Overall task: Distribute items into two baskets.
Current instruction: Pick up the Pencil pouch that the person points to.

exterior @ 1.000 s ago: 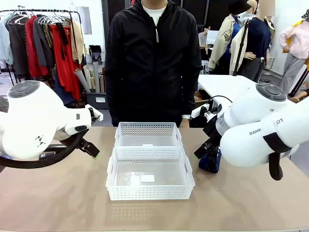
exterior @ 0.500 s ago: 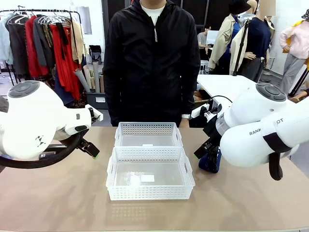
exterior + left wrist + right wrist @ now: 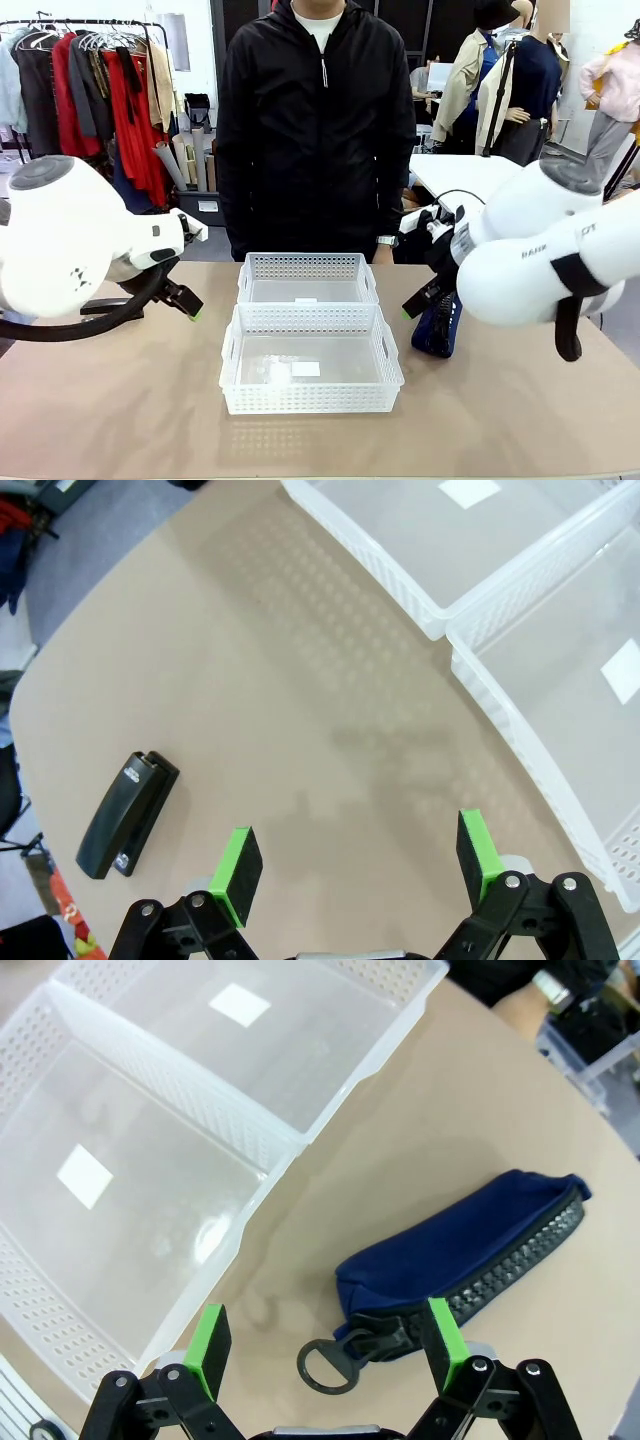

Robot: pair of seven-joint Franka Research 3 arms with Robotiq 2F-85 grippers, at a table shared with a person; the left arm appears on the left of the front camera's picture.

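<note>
On the tan surface (image 3: 120,400), beside the empty baskets (image 3: 300,400), the navy pouch (image 3: 460,1250) is found just ahead of the spread right fingers (image 3: 208,1345), long axis slanting across them; the stapler (image 3: 128,813) is seen off beside the spread left fingers (image 3: 237,870).

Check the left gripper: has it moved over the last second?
Yes, slightly. The left gripper has shifted up and to the picture's left, a little farther from the near basket's left rim. Its jaws are open.
</note>
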